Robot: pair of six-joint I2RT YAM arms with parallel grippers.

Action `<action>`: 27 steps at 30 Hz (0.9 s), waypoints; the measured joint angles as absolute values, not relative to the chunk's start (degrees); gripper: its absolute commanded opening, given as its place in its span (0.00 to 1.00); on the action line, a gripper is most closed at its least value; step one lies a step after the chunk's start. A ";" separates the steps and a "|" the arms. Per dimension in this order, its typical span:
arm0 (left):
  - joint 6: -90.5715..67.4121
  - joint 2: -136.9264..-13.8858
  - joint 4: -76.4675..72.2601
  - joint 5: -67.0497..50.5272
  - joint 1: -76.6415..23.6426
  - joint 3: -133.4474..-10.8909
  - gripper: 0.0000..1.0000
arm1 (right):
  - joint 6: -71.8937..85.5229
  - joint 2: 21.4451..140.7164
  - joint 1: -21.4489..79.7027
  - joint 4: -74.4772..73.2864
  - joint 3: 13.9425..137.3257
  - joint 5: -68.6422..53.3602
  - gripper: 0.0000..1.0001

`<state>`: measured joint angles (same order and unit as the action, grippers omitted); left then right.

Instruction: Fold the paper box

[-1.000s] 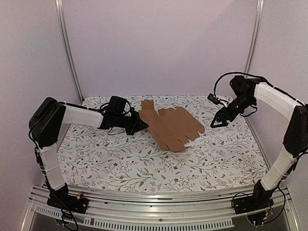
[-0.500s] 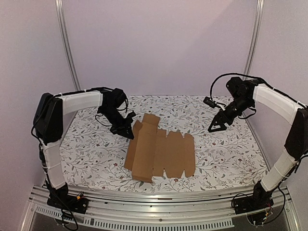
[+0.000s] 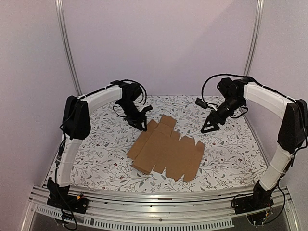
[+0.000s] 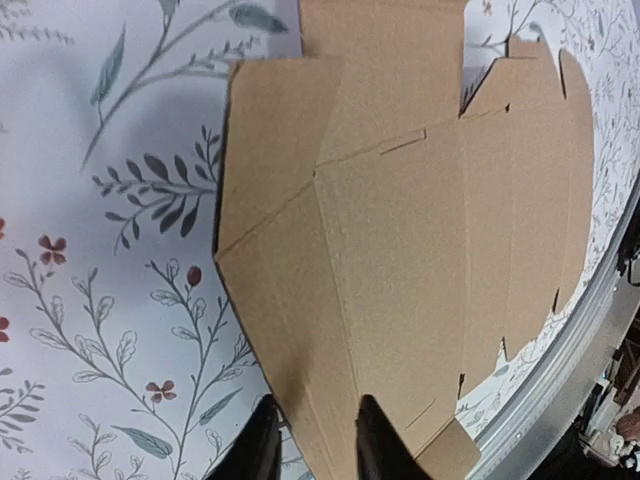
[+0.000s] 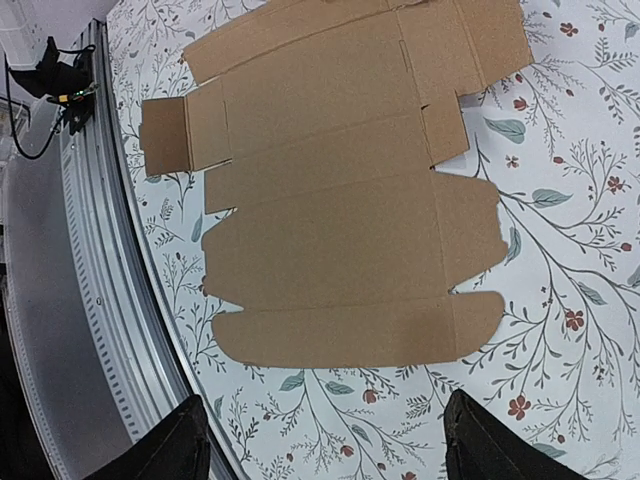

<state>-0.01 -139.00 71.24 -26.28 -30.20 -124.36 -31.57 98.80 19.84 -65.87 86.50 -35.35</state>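
The paper box [image 3: 166, 153] is a flat brown die-cut sheet lying unfolded on the floral cloth, near the table's middle. In the left wrist view the paper box [image 4: 420, 230] fills the middle and right of the frame. My left gripper [image 3: 143, 126] hovers at the sheet's far left corner. Its jaws [image 4: 315, 445] stand a little apart, one finger over the cloth and one over the cardboard, gripping nothing. My right gripper [image 3: 208, 129] hangs open above the cloth beyond the sheet's far right edge. From there I look down on the paper box [image 5: 340, 220] past wide-spread fingers [image 5: 325, 435].
A floral tablecloth [image 3: 96, 149] covers the table. An aluminium rail [image 3: 154, 197] runs along the near edge and shows in the right wrist view [image 5: 90, 280]. Upright frame posts [image 3: 67, 48] stand at the back corners.
The left gripper swung the sheet from a raised tilt at the back down flat onto the cloth, then parted its jaws and let go. The right arm drifted slightly left.
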 measured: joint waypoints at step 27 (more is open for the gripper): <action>-16.10 -116.62 43.16 -24.38 -30.06 -84.18 0.54 | -25.43 122.54 22.28 -60.75 100.20 -29.32 0.77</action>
